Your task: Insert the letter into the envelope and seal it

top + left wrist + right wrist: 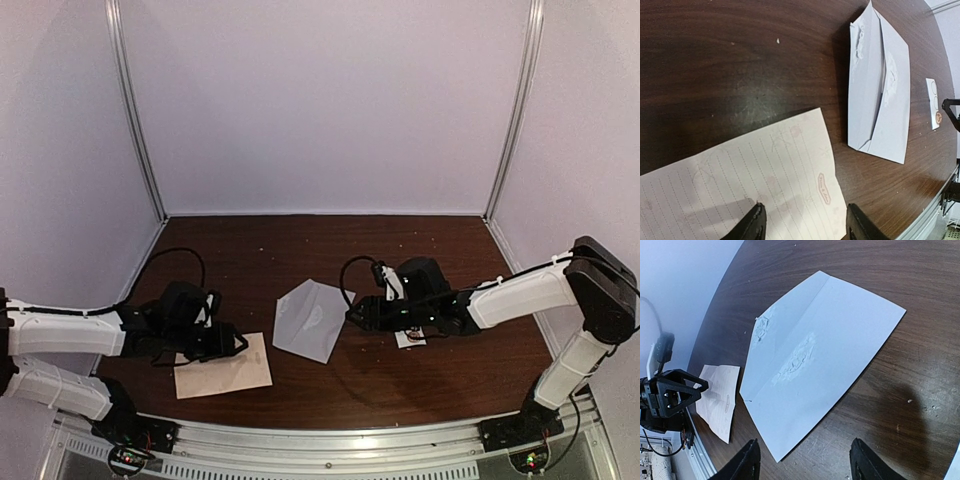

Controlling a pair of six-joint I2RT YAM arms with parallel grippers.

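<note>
The letter (224, 371), a cream lined sheet, lies flat at the table's front left; it also shows in the left wrist view (740, 190) and small in the right wrist view (720, 395). The envelope (310, 318), pale grey-white with its flap open, lies mid-table, seen too in the left wrist view (880, 90) and the right wrist view (810, 360). My left gripper (232, 343) (805, 225) is open, just above the letter's right end. My right gripper (353, 313) (802, 462) is open and empty, at the envelope's right edge.
A small white sticker strip with circles (410, 338) lies under my right arm; it shows in the left wrist view (935, 102). White booth walls enclose the brown table (400, 390). A metal rail (330, 445) runs along the near edge.
</note>
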